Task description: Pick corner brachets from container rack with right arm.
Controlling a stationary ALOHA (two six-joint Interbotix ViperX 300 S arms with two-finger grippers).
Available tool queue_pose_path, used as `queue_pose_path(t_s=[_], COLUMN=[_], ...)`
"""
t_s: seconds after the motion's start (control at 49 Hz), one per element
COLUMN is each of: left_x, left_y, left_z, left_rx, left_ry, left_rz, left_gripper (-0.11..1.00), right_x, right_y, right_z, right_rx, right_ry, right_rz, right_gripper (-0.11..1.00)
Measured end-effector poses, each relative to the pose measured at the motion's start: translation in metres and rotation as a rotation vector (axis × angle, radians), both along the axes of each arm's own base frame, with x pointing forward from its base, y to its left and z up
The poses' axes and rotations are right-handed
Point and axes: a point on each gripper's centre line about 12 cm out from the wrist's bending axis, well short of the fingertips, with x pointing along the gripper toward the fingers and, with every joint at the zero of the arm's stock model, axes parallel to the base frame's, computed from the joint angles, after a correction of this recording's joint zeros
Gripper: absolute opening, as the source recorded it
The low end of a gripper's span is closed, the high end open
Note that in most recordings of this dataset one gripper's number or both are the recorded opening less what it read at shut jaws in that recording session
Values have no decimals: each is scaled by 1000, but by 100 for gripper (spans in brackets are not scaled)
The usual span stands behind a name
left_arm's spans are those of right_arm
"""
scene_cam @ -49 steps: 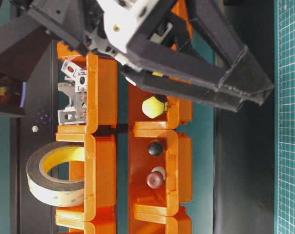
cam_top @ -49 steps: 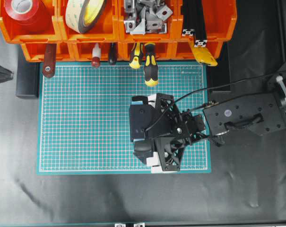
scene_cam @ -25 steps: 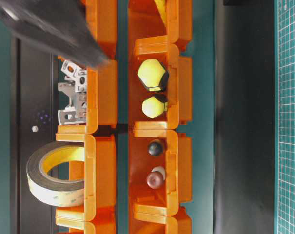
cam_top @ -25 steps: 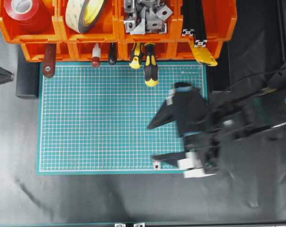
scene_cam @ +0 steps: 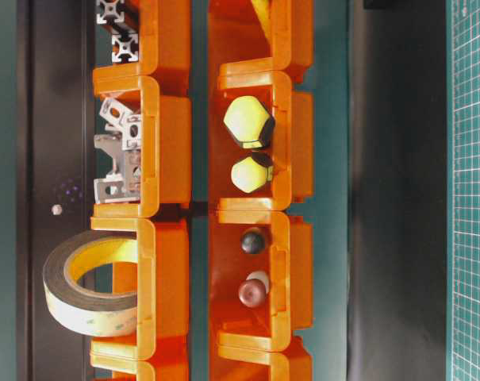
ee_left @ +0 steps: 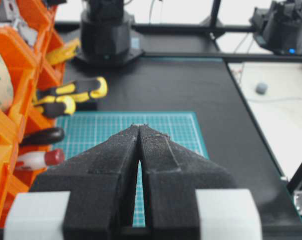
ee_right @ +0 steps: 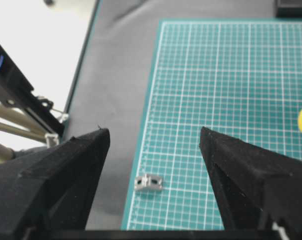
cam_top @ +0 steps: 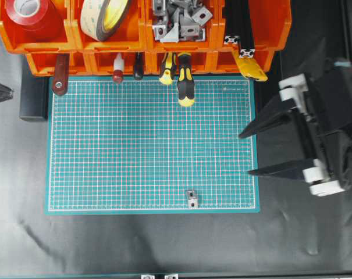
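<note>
Green mat carries 1 corner brachet at its near edge, the others in the container rack; my right end effector hangs spread and empty, so I may bump it returning.

A: The container rack runs off the overhead view's top edge, so the red tape roll shows only in part.

B: The right arm is cut by the right edge. In the left wrist view, the left claw hides the mat behind it.
</note>
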Motion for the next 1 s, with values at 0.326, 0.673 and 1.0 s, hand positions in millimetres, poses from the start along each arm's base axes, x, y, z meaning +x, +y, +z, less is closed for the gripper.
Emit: queue_pose_path(t_s=[0.326,0.673,1.0], left_x=[-6,-6,-18], left_y=[0,1,1], left_z=[5,5,9], left_rx=[-3,-10,-14], left_ry=[-31,-28,-73], left_rz=[-1,1,-1], left_gripper=[0,0,0], right_x=[-25,-42,-45], right_y=[-9,-14,-16], right_z=[-1,2,-3], right_rx=[11,23,22], right_ry=[-31,-67,-64], right_rz=[-1,0,-2], right_gripper=[71,70,70])
